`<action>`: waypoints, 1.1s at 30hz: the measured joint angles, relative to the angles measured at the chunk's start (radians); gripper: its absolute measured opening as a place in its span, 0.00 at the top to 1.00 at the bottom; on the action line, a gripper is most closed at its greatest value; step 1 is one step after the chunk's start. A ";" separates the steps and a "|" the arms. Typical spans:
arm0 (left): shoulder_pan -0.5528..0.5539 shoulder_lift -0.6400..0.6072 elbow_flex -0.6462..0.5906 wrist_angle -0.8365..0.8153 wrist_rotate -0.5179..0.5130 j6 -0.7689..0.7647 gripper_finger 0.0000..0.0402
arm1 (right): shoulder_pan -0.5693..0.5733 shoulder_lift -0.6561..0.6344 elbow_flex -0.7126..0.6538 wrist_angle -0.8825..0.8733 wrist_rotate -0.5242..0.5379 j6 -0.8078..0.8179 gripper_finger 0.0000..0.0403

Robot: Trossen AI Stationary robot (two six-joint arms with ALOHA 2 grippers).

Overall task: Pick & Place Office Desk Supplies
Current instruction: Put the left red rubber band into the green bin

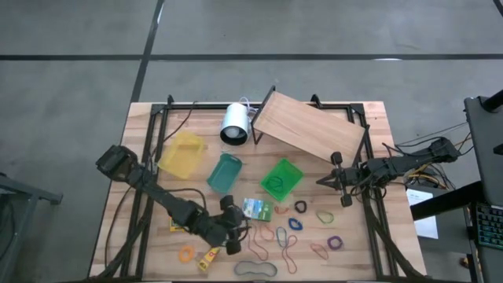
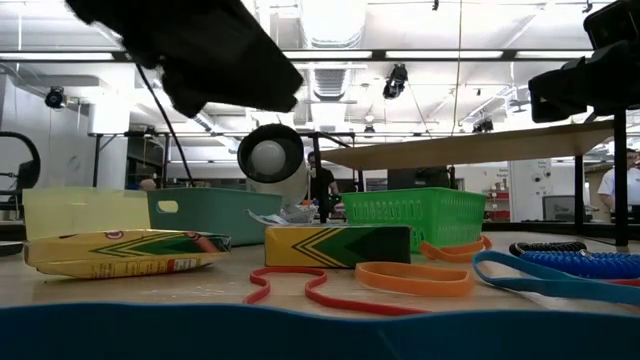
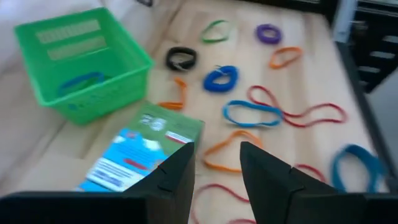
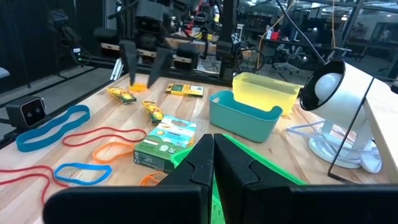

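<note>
From above, found the left arm [image 1: 169, 203] reaching to the lower centre of the frame, left jaws hanging over the bench [image 1: 369, 244] just below the green-and-white packet [image 1: 257, 208], with rubber bands [image 1: 295, 224] strewn to the lower right, and the yellow bin [image 1: 182, 153], teal bin [image 1: 225, 173] and green basket [image 1: 280, 179] in a row above. Placed the right arm [image 1: 385, 169] at the right edge, waiting beside the slanted wooden board [image 1: 306, 130]. At bench height, saw the dark bulk of the left arm at upper left, clear of the two yellow boxes [image 2: 125, 252] lying in front of the bins, and an orange band [image 2: 415, 278] and a red band [image 2: 320, 290] flat in the foreground. Through the left wrist camera, showed the left jaws apart and holding nothing, framing an orange band [image 3: 233, 149] with the packet [image 3: 140, 149] just beside it; noted a blue band [image 3: 81, 84] already inside the green basket [image 3: 118, 68]. Through the right wrist camera, showed the right jaws together and empty, facing the packet [image 4: 165, 143] and the teal bin [image 4: 242, 121]. Judged the step as an approach to a pick, with most supplies still loose. Would call next for lowering the left jaws squarely over one item, band or packet, closing on it without dragging neighbours, then carrying it to a bin.
</note>
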 joint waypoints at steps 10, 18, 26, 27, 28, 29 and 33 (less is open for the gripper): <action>-0.023 0.127 0.039 0.105 0.083 0.279 0.67 | 0.000 0.000 0.000 -0.001 0.000 0.000 0.98; 0.002 0.176 0.065 0.107 0.198 0.330 0.67 | 0.000 0.001 0.000 0.000 0.000 0.000 0.98; 0.053 0.230 0.073 0.113 0.302 0.397 0.67 | 0.000 0.000 0.000 0.000 0.000 0.000 0.98; 0.063 0.236 0.073 0.117 0.318 0.387 0.67 | 0.000 0.000 0.000 -0.001 0.000 0.000 0.98; 0.071 0.242 0.073 0.118 0.333 0.379 0.67 | 0.000 0.000 0.000 0.000 0.000 0.000 0.98; 0.079 0.249 0.073 0.121 0.346 0.376 0.67 | 0.000 0.000 0.000 -0.001 0.000 0.000 0.98; 0.086 0.277 0.073 0.165 0.374 0.379 0.67 | 0.000 0.000 0.000 0.000 0.000 0.000 0.98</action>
